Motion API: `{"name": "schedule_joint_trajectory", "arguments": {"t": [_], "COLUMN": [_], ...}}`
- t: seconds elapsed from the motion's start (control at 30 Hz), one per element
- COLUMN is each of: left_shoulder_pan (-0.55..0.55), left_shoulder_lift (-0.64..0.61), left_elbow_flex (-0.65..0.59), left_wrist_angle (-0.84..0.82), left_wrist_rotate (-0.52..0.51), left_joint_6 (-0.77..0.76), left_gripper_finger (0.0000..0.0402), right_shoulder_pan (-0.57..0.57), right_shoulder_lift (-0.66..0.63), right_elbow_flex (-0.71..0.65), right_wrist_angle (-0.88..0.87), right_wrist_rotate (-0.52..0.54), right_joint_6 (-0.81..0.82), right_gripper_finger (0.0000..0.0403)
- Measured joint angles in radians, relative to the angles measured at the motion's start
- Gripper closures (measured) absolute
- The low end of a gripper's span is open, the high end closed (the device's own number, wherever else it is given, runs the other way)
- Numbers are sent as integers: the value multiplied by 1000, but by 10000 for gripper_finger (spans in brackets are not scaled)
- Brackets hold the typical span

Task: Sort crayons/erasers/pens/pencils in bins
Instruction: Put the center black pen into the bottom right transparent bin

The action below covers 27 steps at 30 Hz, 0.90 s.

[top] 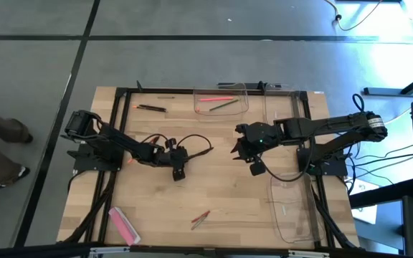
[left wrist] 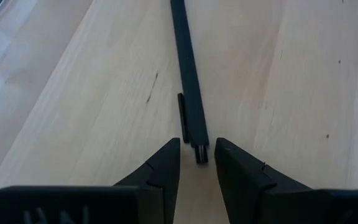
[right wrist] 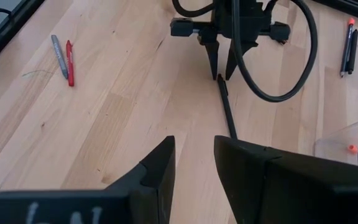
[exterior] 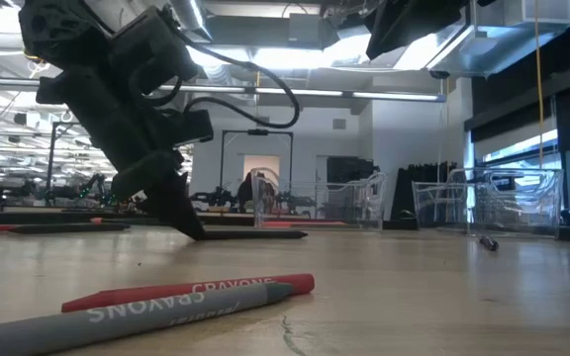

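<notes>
A black pen (left wrist: 190,81) with a clip lies flat on the wooden table; it also shows in the right wrist view (right wrist: 227,112) and the low view (exterior: 255,234). My left gripper (left wrist: 197,152) (top: 178,170) is open, fingers pointing down at the table, one on each side of the pen's clip end. My right gripper (right wrist: 194,155) (top: 236,149) is open and empty above the table's middle right. A pink eraser (top: 124,223) lies flat near the front left. A red and a grey crayon (exterior: 166,297) (top: 201,218) lie side by side near the front.
A clear bin (top: 221,100) at the far edge holds a red-pink stick and a pencil. A second clear bin (top: 287,104) stands to its right and a third (top: 292,208) at the front right. Two pens (top: 151,108) lie at the far left. Black frame bars edge the table.
</notes>
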Motion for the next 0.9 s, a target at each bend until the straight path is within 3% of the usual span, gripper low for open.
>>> {"name": "schedule_joint_trajectory", "arguments": {"t": [0.53,0.9], "left_shoulder_pan": [0,0], "left_shoulder_lift": [1,2], "left_elbow_flex": [0,0], "left_wrist_angle": [-22,-22], "left_wrist_rotate": [-1,4], "left_joint_6": [-45,-45], "left_gripper_finger": [308,365], "right_shoulder_pan": [0,0], "right_shoulder_lift": [0,0], "right_elbow_flex": [0,0], "right_wrist_angle": [0,0], "right_wrist_rotate": [0,0], "right_joint_6": [0,0], "right_gripper_finger": [289,289]}}
